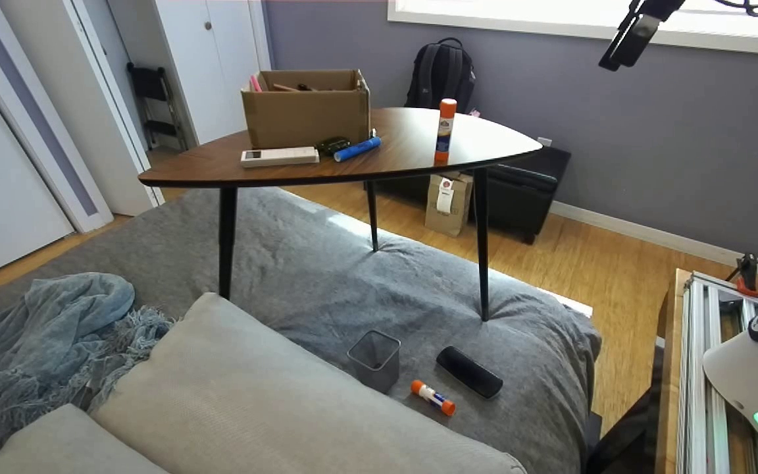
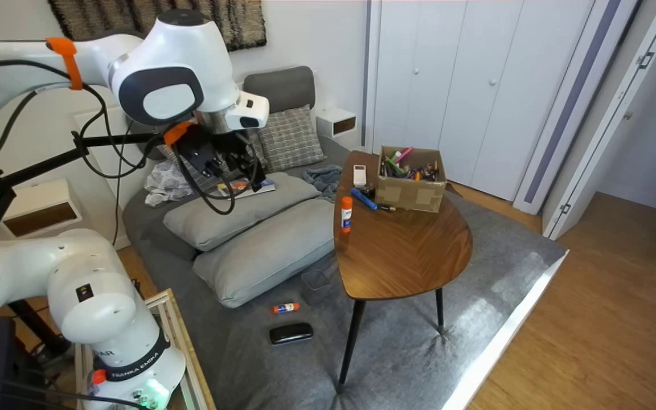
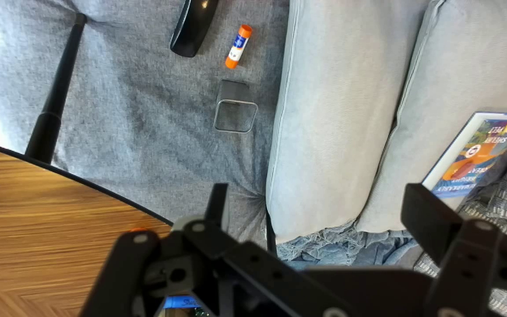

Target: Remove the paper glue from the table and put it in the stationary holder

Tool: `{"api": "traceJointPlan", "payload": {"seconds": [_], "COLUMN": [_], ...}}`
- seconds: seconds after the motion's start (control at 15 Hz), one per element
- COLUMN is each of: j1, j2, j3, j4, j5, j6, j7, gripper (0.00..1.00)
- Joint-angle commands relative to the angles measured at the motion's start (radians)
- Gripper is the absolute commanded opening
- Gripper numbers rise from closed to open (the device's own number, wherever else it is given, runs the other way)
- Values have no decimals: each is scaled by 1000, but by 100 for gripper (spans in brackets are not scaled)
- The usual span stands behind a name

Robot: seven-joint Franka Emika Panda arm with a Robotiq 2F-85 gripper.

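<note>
Hangs at the upper right of the frame in an exterior view, with fingers (image 3: 427, 215) spread wide in the lower half of the wrist view and gripping nothing, presumably to be ready for a pick. Has yet to take the paper glue (image 1: 445, 131), standing upright near an edge of the bench (image 2: 402, 250), in the upper middle of an exterior view, just right of centre; likely set on end and apart from the cardboard box (image 1: 306, 118) to offer an open side for grasping. May tip if bumped, being tall and narrow. Cannot be made out for certain in the wrist view. Not to be confused with another glue stick (image 1: 433, 397), lying on the grey bedding (image 1: 326, 263) at the bottom of an exterior view, near the black case (image 1: 470, 372). Due to end up, by the task's wording, in the stationery holder (image 3: 234, 91), set mouth up on that bedding in the upper centre of the wrist view, probably to leave the opening free for a drop from above. Calls for a gentle release: could topple if brushed.
</note>
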Motion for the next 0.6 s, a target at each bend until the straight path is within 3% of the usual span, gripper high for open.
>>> {"api": "traceJointPlan", "payload": {"seconds": [0.0, 0.4, 0.53], "j1": [-22, -19, -36], "j2": [56, 207, 274], "j3": [17, 11, 29], "j4": [7, 30, 32], "j5": [9, 16, -1], "j6": [32, 141, 235], "j7": [10, -3, 23], "gripper": [100, 100, 100]}}
